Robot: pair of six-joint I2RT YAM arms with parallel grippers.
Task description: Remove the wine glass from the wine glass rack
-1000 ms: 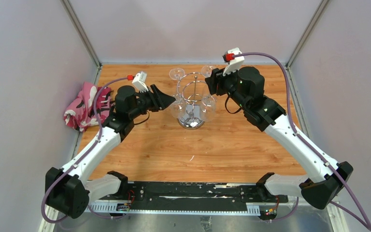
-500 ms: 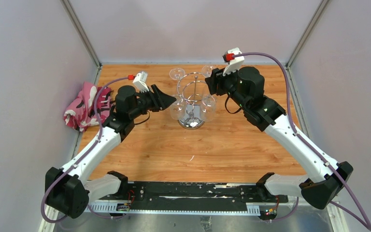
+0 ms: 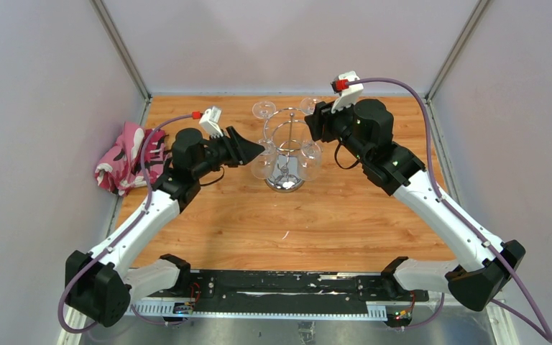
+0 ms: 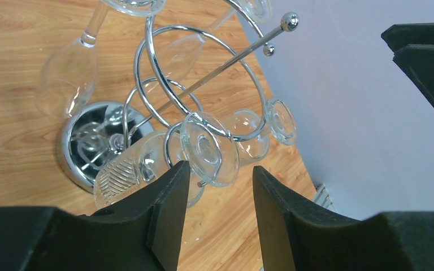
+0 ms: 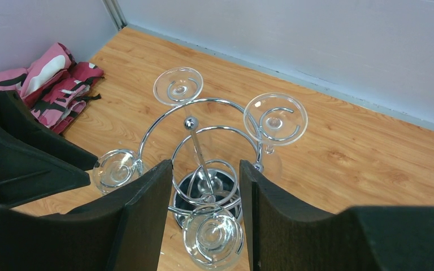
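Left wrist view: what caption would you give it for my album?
Open left pincer lined up on the foot of a wine glass hanging upside down from the chrome wine glass rack.

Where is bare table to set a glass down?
Widest bare wood: in front of the wine glass rack, between left arm and right arm, down to the black base rail. A smaller patch: far right corner. Crowded: around the rack, flanked by the left gripper and right gripper, and the left edge, under the pink cloth.

cloth [image 3: 122, 165]: pink, white, black, crumpled, left table edge | table [image 3: 345, 215]: light wood | walls [image 3: 287, 43]: pale grey
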